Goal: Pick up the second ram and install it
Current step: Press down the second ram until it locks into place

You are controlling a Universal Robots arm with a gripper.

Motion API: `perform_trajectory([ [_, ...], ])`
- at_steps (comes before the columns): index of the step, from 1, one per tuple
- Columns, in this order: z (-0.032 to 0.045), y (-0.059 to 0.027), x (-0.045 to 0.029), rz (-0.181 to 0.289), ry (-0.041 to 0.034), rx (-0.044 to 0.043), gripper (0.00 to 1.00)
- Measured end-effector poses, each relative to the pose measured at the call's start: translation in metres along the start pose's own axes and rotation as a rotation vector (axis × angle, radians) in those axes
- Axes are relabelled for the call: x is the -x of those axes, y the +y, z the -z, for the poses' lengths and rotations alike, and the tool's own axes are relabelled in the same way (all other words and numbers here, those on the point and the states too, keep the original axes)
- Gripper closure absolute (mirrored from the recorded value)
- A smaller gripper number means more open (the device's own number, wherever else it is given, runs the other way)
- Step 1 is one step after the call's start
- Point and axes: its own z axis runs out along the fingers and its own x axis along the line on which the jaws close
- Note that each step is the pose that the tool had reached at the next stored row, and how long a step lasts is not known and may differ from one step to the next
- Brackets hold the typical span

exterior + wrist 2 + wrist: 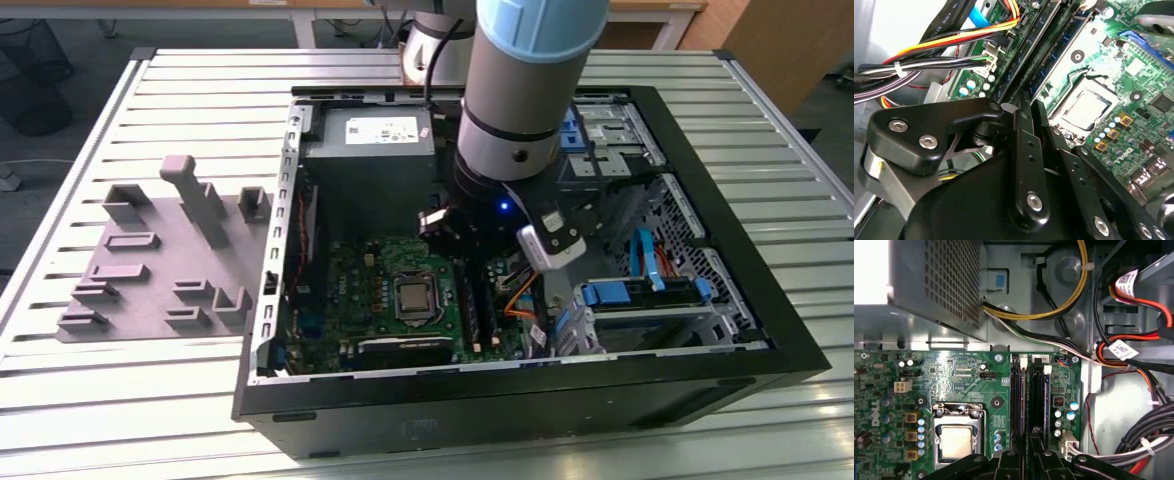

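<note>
The second ram (1037, 400) is a thin dark bluish board standing on edge along a long black motherboard slot, on the side nearer the processor socket (956, 440). In the second wrist view the second ram (1035, 47) runs straight away from the fingertips. My gripper (1029, 452) sits at the ram's near end with its black fingers (1024, 150) drawn close together on it. In the exterior view my gripper (467, 262) reaches down inside the open computer case (747, 380), above the motherboard (360, 290). Another dark stick lies in the neighbouring slot (1018, 400).
A grey fixture plate (147, 270) with upright blocks lies on the table at the exterior view's left. The power supply (367, 150) fills the case's far left corner. Bundled cables (1134, 355) run beside the slots, and a drive cage (641, 295) with blue clips stands to the exterior view's right.
</note>
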Motion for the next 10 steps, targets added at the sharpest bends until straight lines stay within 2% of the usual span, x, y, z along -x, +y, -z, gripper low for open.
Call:
perform_trajectory([
  [7,0.0129,-0.0002,-0.0003,0.000,0.0021,0.0000,0.79],
  [10,0.0130,-0.0002,-0.0003,0.000,0.0025,0.0003,0.81],
])
